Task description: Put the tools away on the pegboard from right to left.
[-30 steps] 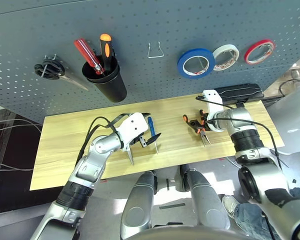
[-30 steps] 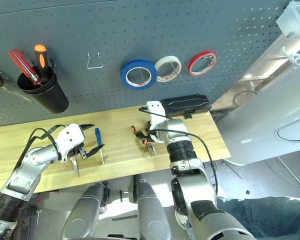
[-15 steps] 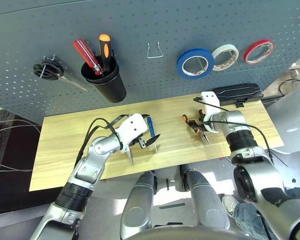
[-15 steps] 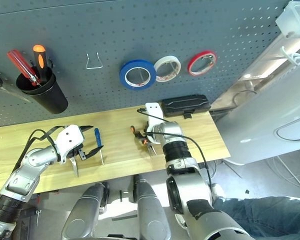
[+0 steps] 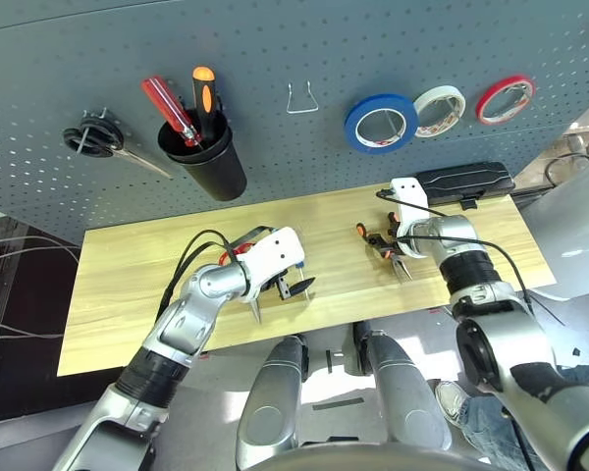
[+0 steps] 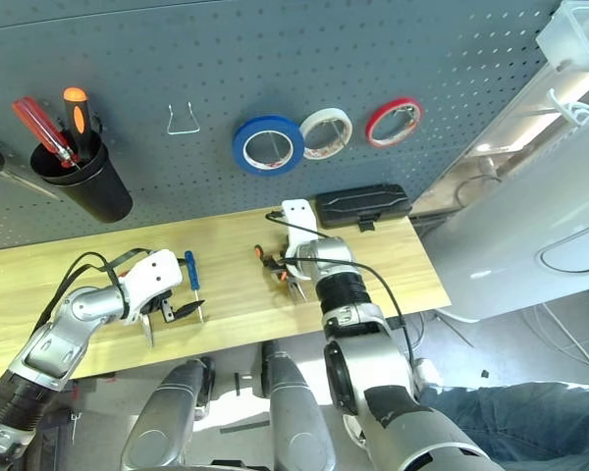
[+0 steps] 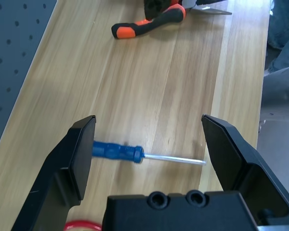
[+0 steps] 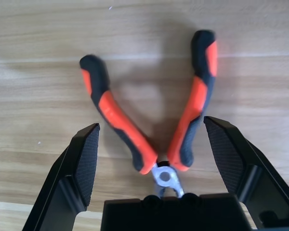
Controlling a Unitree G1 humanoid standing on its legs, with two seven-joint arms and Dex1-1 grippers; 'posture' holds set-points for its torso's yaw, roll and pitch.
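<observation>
Left wrist view: left end effector (image 7: 149, 118) wide, screwdriver (image 7: 118, 151) between its fingers. Right wrist view: right end effector (image 8: 151, 121) wide around the pliers (image 8: 185, 120), which lie right of the screwdriver.

Black case: set on the worktop (image 5: 118, 314) at its far right corner (image 5: 466, 183)
White tape roll (image 5: 453, 96), red tape roll (image 5: 523, 84): hung above the worktop's right half
Black-handled scissors (image 5: 101, 139): hung above the worktop's far left
Person's denim leg (image 6: 510, 417): seen near the worktop's right end

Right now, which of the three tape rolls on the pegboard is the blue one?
The leftmost roll; the other two are white and red.
</observation>
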